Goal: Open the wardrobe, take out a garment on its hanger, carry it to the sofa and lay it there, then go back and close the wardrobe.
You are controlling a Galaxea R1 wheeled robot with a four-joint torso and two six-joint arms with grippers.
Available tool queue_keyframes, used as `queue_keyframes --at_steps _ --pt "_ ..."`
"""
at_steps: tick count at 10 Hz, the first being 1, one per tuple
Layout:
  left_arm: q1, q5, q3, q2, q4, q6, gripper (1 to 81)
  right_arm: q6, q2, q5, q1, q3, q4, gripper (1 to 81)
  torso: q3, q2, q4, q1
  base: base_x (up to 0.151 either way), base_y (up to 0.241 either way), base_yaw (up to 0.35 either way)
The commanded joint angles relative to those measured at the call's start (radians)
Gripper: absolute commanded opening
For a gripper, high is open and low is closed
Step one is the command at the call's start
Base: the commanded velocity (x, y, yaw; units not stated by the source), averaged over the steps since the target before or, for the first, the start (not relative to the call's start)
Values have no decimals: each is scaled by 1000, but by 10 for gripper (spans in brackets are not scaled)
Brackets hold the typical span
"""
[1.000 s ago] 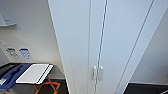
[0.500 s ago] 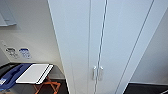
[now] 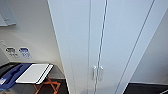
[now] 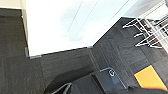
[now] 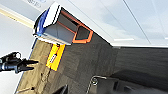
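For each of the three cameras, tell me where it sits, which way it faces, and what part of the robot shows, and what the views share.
Head view: high on the robot, facing forward at the shut wardrobe with its two handles; a white-topped stand lower left; no robot part seen.
Left wrist view: on the left arm, looking down at dark carpet and the wardrobe's foot; dark robot body at the edge.
Right wrist view: on the right arm, looking down at carpet, the wardrobe's base and the stand; dark robot parts below.
Shared: the wardrobe appears in all three.

Smooth glossy white wardrobe (image 3: 105, 37); rough dark carpet (image 4: 20, 72).
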Motion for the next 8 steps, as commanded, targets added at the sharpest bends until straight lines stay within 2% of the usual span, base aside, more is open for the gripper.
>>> queue_keyframes --at_steps 1,2,5,8 --pt "-233 28 153 -119 42 -4 811 8 -104 -35 265 160 -20 811 0 0 0 0 0 0 0" --pt "-304 83 175 -117 33 -5 811 8 -100 -67 322 175 -19 811 0 0 0 0 0 0 0" --pt "-476 165 187 -74 2 -8 811 12 -57 -166 486 171 -12 811 -1 1 0 1 0 0 0" --pt "-628 242 155 1 -53 -10 811 52 5 -244 637 134 -11 811 -2 1 0 2 0 0 0"
